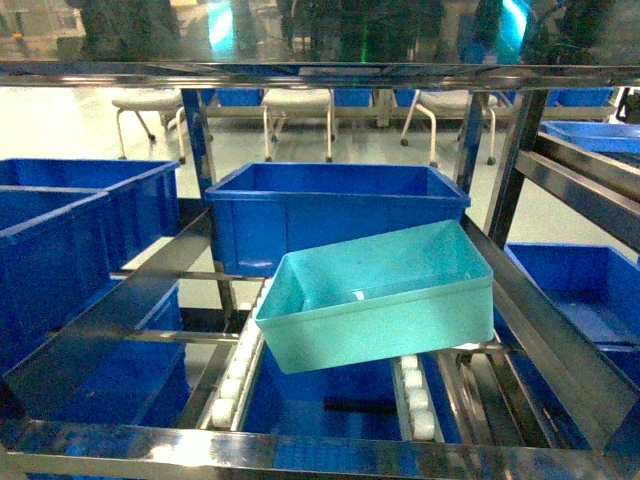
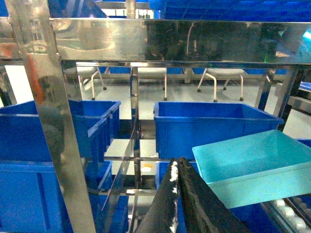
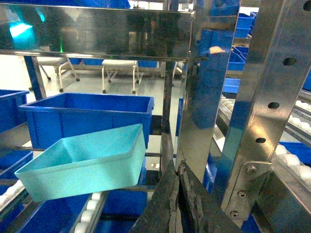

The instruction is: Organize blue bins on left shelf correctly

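Note:
One light turquoise blue bin (image 1: 380,300) lies empty and crooked on the left shelf's white roller tracks (image 1: 232,378), tilted and turned at an angle to them. In the left wrist view the same bin (image 2: 252,165) sits to the right of my left gripper (image 2: 177,161), which is shut on nothing and apart from it. The right wrist view has the bin (image 3: 82,165) to the left of my right gripper (image 3: 178,166), also shut and empty, close to a steel upright (image 3: 204,97). Neither gripper appears in the head view.
A royal-blue bin (image 1: 335,210) stands right behind the turquoise one. More dark blue bins sit at the left (image 1: 70,230), at the right (image 1: 580,290) and on the level below. Steel crossbars (image 1: 300,448) run across front and top. Chairs (image 1: 290,105) stand beyond the rack.

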